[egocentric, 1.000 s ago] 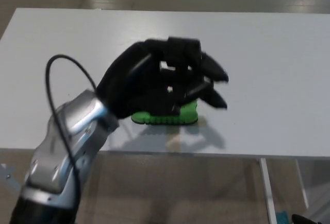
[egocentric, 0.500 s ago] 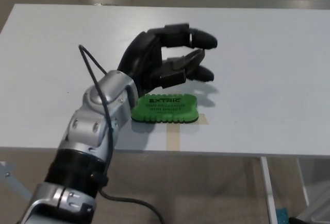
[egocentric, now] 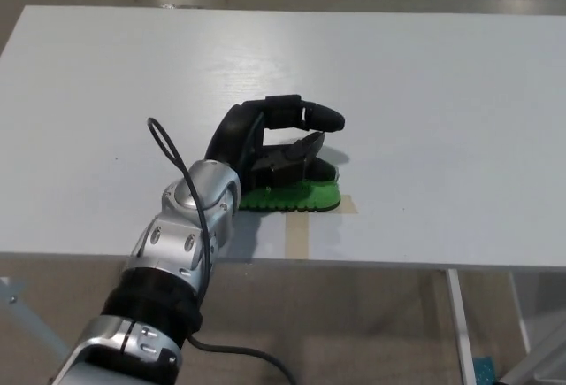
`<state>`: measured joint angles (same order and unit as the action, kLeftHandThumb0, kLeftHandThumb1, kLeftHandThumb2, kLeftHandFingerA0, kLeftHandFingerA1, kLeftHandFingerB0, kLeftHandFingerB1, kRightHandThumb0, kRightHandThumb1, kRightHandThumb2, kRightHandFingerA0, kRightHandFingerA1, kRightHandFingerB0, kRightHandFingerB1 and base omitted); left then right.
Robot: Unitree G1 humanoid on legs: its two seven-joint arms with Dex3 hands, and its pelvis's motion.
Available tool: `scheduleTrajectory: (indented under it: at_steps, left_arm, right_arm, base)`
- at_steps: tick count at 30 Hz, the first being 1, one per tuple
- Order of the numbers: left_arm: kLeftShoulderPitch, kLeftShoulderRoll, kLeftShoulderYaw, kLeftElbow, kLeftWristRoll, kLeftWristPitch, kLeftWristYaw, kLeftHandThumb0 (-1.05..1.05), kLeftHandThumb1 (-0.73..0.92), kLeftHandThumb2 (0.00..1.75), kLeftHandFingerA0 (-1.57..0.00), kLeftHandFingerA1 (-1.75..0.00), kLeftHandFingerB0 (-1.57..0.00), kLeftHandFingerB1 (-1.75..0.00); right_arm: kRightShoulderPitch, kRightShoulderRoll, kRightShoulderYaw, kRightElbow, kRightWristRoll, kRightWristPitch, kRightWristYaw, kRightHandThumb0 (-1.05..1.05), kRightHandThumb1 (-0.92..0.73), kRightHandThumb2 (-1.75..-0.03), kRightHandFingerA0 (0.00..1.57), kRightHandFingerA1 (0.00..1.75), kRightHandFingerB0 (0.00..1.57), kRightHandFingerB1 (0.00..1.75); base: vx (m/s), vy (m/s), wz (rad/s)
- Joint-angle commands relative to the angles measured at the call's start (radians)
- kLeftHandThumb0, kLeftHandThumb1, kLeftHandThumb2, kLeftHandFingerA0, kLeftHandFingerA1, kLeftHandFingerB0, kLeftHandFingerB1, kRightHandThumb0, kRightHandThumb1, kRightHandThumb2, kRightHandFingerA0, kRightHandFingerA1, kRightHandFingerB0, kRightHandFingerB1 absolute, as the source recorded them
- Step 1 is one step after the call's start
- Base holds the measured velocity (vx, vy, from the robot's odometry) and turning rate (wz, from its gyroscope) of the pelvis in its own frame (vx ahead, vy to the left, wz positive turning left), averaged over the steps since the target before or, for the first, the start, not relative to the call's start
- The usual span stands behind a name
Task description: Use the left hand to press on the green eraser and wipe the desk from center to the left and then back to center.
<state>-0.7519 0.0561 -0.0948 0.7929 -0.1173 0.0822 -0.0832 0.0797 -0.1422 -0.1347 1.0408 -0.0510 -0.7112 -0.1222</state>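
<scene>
A green eraser (egocentric: 296,196) with a ribbed edge lies flat on the white desk (egocentric: 424,93), near its front edge and about the middle. My left hand (egocentric: 270,146) rests on top of it and covers most of its upper face, with the fingers (egocentric: 309,115) spread and reaching right. The fingers do not wrap around the eraser; the hand lies on it from above. My silver forearm (egocentric: 181,243) comes up from the lower left. My right hand does not show.
A short strip of tan tape (egocentric: 299,230) runs from under the eraser to the desk's front edge (egocentric: 371,265). A black cable (egocentric: 172,159) loops off the wrist. Below the edge is floor (egocentric: 371,332) and a table leg (egocentric: 460,323).
The left hand has come down from hovering above and behind the eraser and now lies on it, hiding its printed top. The eraser has stayed in place.
</scene>
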Motion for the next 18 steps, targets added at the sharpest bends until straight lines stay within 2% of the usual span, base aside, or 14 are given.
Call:
scheduleTrajectory:
  at_steps: [1,3,4,18]
  left_arm:
    - [0.014,-0.017,0.011,0.043,0.054,-0.073,0.048,-0.25,0.69,0.86,-0.99,-0.85,-0.89,-0.85]
    - [0.017,-0.022,0.015,0.052,0.060,-0.080,0.052,-0.25,0.69,0.86,-0.99,-0.85,-0.89,-0.85]
    - [0.019,-0.026,0.017,0.059,0.060,-0.083,0.052,-0.18,0.82,0.64,-1.02,-0.79,-0.92,-0.82]
    - [0.091,-0.057,0.045,0.090,0.063,-0.134,0.051,-0.18,0.82,0.64,-1.02,-0.80,-0.93,-0.81]
  right_arm:
    - [0.009,0.002,-0.001,0.002,0.006,-0.020,0.008,-0.38,-0.79,-0.64,0.87,0.62,0.65,0.42]
    - [0.007,0.004,-0.004,0.005,0.013,-0.022,0.016,-0.38,-0.78,-0.64,0.87,0.62,0.65,0.42]
    - [0.008,0.003,-0.004,0.006,0.014,-0.024,0.021,-0.38,-0.79,-0.64,0.87,0.62,0.65,0.42]
    - [0.003,0.000,-0.001,0.005,0.007,-0.025,0.018,-0.37,-0.78,-0.64,0.87,0.63,0.65,0.42]
  base:
    - [0.00,0.000,0.00]
    - [0.00,0.000,0.00]
    - [0.00,0.000,0.00]
    - [0.00,0.000,0.00]
